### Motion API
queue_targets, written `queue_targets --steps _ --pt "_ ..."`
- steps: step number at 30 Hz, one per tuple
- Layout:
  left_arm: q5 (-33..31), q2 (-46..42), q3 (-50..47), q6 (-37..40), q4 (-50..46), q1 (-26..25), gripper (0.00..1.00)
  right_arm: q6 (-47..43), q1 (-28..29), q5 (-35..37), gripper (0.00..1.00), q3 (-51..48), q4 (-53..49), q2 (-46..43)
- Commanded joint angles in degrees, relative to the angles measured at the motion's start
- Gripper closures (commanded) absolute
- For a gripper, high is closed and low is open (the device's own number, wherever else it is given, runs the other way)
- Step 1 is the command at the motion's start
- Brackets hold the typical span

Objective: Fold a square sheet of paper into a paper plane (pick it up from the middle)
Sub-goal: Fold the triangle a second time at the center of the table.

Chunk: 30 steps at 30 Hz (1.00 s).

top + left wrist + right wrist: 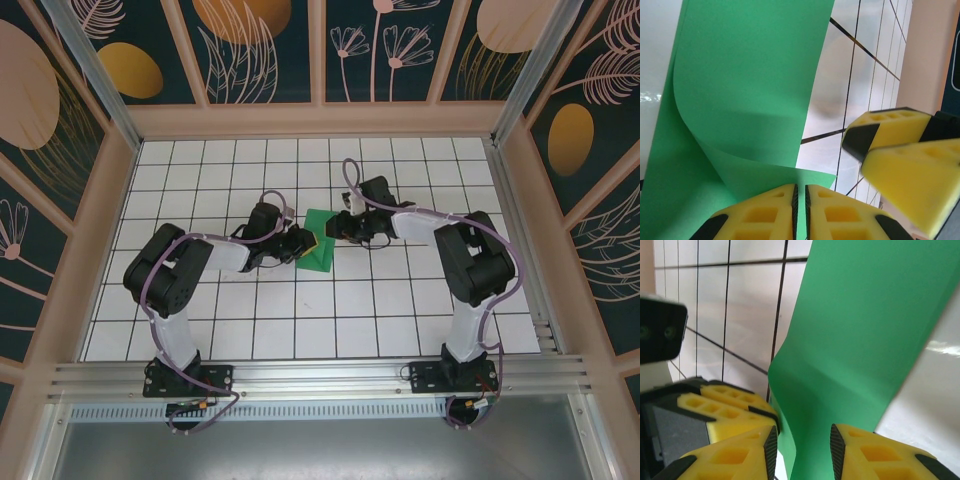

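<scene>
overhead, the square sheet of paper (320, 256) lies between left gripper (304, 244) and right gripper (341, 227); wrist views show left pinching its curled edge, right slightly parted astride it.

place: robot lab test cell | evidence: white gridded table (330, 300), aluminium rail (320, 378), leaf-printed wall panels (260, 50)

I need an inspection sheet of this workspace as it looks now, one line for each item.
Surface: white gridded table.
Job's things: green paper sheet, curled upward between the arms, no plane shape yet.
Clutter: nothing seen.
End effectors: left end effector shut on the sheet's edge; right end effector open, sheet between its fingers.
Cables: purple cables run along both arms.
Surroundings: leaf-patterned walls, metal rail at the near edge.
</scene>
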Motion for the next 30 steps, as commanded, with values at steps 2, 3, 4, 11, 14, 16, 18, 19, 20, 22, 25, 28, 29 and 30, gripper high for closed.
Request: queue_targets --steps 2,3,4,11,14,16,18,19,20,22,25,28,29,30 --pt "-0.34 0.98 -0.01 -0.34 2.33 -0.17 0.86 -2.43 1.53 -2.79 0.67 -0.04 -0.75 0.51" --pt "-0.34 0.97 -0.01 -0.40 2.33 -0.17 0.86 -2.39 1.55 -2.75 0.68 0.12 -0.76 0.89" --pt "-0.27 0.93 -0.01 -0.38 2.33 -0.16 0.86 -2.39 1.59 -2.65 0.68 0.21 -0.90 1.13" --pt "-0.26 0.93 -0.01 -0.46 2.42 -0.14 0.89 -2.30 1.61 -2.13 0.72 0.55 -0.89 2.10" --pt "-0.18 0.86 0.00 -0.50 2.51 -0.15 0.89 -2.39 1.59 -2.10 0.73 0.59 -0.89 2.46" --pt "-0.22 0.95 0.10 -0.48 2.51 -0.12 0.89 -2.34 1.59 -2.22 0.76 0.59 -0.70 2.51" --pt "-0.20 0.93 0.11 -0.57 2.51 -0.17 0.89 -2.34 1.67 -1.94 0.82 0.55 -0.63 2.42" --pt "-0.17 0.85 0.10 -0.60 2.65 -0.12 0.89 -2.46 1.68 -1.68 0.85 0.42 -0.66 2.28" --pt "-0.10 0.73 0.09 -0.69 2.76 -0.16 0.88 -2.55 1.69 -0.82 0.87 0.41 -0.74 2.16" --pt "0.33 0.58 0.21 -1.00 3.48 -0.17 0.87 -2.98 1.59 1.19 0.90 0.42 -1.49 2.16" --pt "1.38 0.40 0.17 -1.83 5.19 -0.17 0.85 -3.40 1.35 3.88 0.92 0.41 -2.26 2.37" --pt "2.01 0.40 0.34 -1.97 6.09 -0.17 0.83 -3.62 1.15 5.67 0.93 0.41 -2.38 2.72" --pt "2.23 0.52 0.45 -1.93 6.11 -0.17 0.82 -3.70 1.15 6.09 0.93 0.48 -2.46 2.85" --pt "2.23 0.71 0.52 -1.88 6.13 -0.15 0.82 -3.79 1.10 6.45 0.93 0.63 -2.59 3.02"
